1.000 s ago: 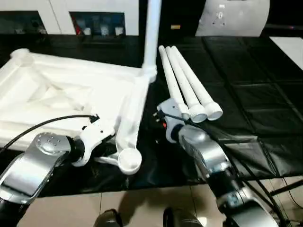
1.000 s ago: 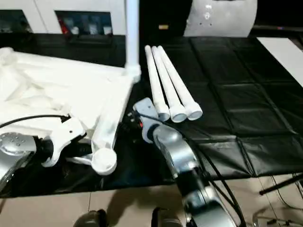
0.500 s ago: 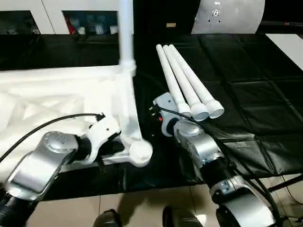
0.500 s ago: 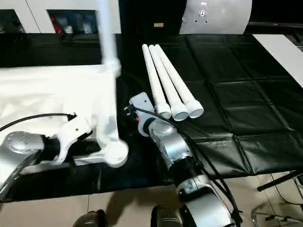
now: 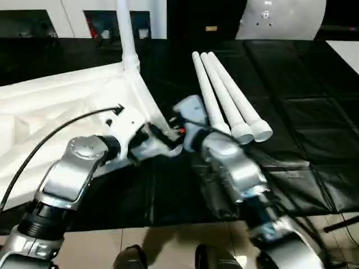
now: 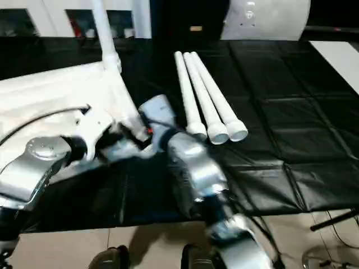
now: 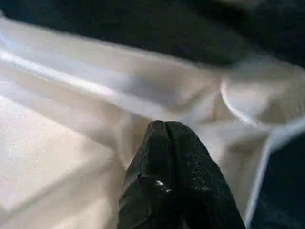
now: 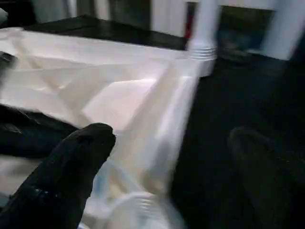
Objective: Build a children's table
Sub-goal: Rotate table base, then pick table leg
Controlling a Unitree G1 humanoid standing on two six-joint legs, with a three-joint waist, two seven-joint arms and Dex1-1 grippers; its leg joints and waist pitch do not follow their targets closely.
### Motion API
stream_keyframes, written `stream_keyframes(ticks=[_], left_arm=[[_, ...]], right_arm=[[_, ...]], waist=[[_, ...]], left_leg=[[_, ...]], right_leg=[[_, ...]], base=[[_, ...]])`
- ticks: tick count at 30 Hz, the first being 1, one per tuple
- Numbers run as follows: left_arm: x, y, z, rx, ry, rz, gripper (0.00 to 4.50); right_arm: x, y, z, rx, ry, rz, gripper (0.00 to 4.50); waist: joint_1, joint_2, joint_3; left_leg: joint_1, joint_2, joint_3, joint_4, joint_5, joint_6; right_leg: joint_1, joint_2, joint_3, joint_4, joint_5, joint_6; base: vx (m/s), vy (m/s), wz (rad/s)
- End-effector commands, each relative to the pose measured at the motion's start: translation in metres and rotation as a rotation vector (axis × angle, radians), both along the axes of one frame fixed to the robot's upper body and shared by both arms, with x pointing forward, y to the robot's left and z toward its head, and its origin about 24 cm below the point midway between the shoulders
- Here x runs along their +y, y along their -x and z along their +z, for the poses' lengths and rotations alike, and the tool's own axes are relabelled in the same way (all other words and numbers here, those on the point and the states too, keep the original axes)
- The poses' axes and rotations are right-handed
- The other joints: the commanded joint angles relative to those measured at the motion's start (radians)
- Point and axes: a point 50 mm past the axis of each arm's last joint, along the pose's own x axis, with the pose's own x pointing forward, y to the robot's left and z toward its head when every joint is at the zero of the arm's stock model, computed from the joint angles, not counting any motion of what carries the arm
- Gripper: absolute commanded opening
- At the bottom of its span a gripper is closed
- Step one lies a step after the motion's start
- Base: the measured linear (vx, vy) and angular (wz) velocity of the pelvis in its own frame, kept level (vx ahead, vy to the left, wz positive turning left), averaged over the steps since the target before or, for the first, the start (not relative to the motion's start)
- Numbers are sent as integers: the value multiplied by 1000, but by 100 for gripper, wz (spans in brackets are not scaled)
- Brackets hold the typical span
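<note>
Your tabletop lies underside up on the black mat, on the robot's left, ribs showing, w/ one leg standing upright in its far corner socket. Three more legs lie side by side on the mat to the right of the tabletop, touching one another, wide ends toward the robot. Your left gripper sits at the tabletop's near right corner, over the white plastic, its two black fingers pressed together w/ nothing seen between them in the left wrist view. Your right gripper is close beside it at that same corner, between the tabletop edge and the loose legs; its fingers stand wide apart, one over the white rim, the other over the mat. The near corner socket shows low between those fingers in the right wrist view, blurred. Both silver forearms reach in from the near edge and meet at that corner, the left arm's black cable looping over the tabletop. A white cabinet w/ glass doors stands beyond the mat, behind the upright leg. Tan floor tiles run along the near side.
</note>
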Motion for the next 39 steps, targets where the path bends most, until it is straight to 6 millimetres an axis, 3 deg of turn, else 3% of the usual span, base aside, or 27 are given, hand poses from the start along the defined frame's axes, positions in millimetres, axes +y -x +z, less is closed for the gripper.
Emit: stream_keyframes(ticks=[1, 7, 9, 11, 14, 15, 16, 18, 20, 21, 22, 23, 24, 25, 26, 27, 30, 34, 39], left_arm=[[-1, 0, 9, -48, 50, 6, 9], [8, 8, 12, -70, 86, 11, 62], [15, 18, 17, -115, 205, 77, 80], [18, 28, 18, -137, 313, 152, 93], [10, 41, 11, -109, 323, 136, 117], [8, 45, 9, -100, 307, 127, 128], [6, 47, 8, -96, 297, 121, 134], [2, 50, 7, -88, 279, 94, 154], [0, 52, 7, -88, 254, 75, 170], [0, 52, 7, -88, 254, 75, 176], [0, 54, 9, -90, 257, 84, 185], [0, 54, 9, -91, 256, 84, 185], [1, 55, 11, -93, 246, 84, 203], [2, 56, 13, -96, 225, 80, 203], [3, 56, 13, -97, 217, 81, 212], [4, 57, 14, -99, 202, 80, 225], [5, 60, 16, -105, 150, 70, 249], [3, 64, 15, -89, 138, 59, 277], [3, 68, 16, -79, 130, 59, 277]], right_arm=[[-13, 5, 9, -23, -31, -36, 450], [-31, 15, 14, -41, -12, -99, 450], [-41, 20, 8, 26, 17, -191, 450], [-45, 19, 3, 118, 22, -253, 450], [-47, 10, 2, 191, 51, -323, 450], [-47, 5, 4, 202, 50, -336, 450], [-47, 3, 5, 207, 46, -342, 450], [-46, -11, 6, 250, 43, -355, 450], [-45, -25, 6, 269, 75, -362, 450], [-45, -25, 6, 269, 75, -362, 450], [-41, -35, 7, 311, 90, -374, 450], [-41, -36, 7, 313, 91, -374, 450], [-39, -42, 7, 335, 92, -377, 450], [-34, -52, 9, 370, 94, -374, 450], [-32, -56, 9, 378, 103, -374, 450], [-30, -60, 9, 397, 103, -370, 450], [-22, -70, 11, 456, 97, -366, 450], [-19, -73, 8, 502, 107, -358, 450], [-23, -75, 0, 555, 141, -423, 450]], waist=[[1, 22, -84], [-5, 28, -88], [-5, 34, -91], [-8, 32, -93], [-7, 30, -91], [-9, 26, -86], [-8, 29, -83], [-10, 22, -81], [-11, 24, -78], [-12, 25, -77], [-13, 11, -72], [-13, 16, -75], [-12, 19, -76], [-15, 15, -73], [-16, 19, -74], [-16, 17, -65], [-17, 21, -71], [-16, 16, -62], [-13, 16, -54]], left_leg=[[32, 6, 0, -62, -203, -34], [30, 6, -3, -62, -220, -38], [31, 5, -2, -60, -216, -44], [29, 6, -3, -59, -208, -47], [33, 6, -2, -60, -249, -48], [34, 5, -2, -61, -284, -48], [36, 5, -4, -62, -309, -53], [37, 5, -7, -62, -319, -58], [38, 3, -7, -61, -335, -65], [37, 2, -7, -60, -336, -67], [35, 2, -4, -61, -331, -66], [33, 1, -8, -60, -324, -68], [35, 2, -6, -58, -315, -67], [33, 1, -6, -59, -313, -65], [32, 1, -6, -56, -305, -64], [30, 1, -5, -60, -307, -61], [30, 3, -6, -58, -278, -56], [27, 5, -1, -59, -238, -43], [29, 6, 1, -61, -248, -42]], right_leg=[[58, -44, 29, -56, -78, -191], [57, -45, 28, -60, -123, -182], [59, -42, 28, -59, -117, -187], [62, -39, 26, -54, -85, -198], [54, -37, 26, -62, -145, -184], [48, -38, 26, -69, -219, -160], [43, -39, 27, -72, -274, -139], [39, -40, 27, -72, -308, -120], [34, -40, 26, -75, -338, -106], [34, -39, 26, -77, -337, -104], [30, -38, 28, -79, -329, -99], [35, -40, 27, -71, -324, -107], [32, -41, 27, -72, -316, -108], [31, -42, 27, -72, -310, -113], [33, -42, 26, -69, -293, -126], [30, -41, 27, -73, -289, -120], [35, -41, 25, -61, -227, -142], [36, -41, 25, -54, -135, -175], [36, -42, 24, -55, -148, -181]], base=[[0, 0, 0], [0, 0, 0], [0, 0, 0], [0, 0, 0], [0, 0, 0], [0, 0, 0], [0, 0, 0], [0, 0, 0], [0, 0, 0], [0, 0, 0], [0, 0, 0], [0, 0, 0], [0, 0, 0], [0, 0, 0], [0, 0, 0], [0, 0, 0], [0, 0, 0], [0, 0, 0], [0, 0, 0]])
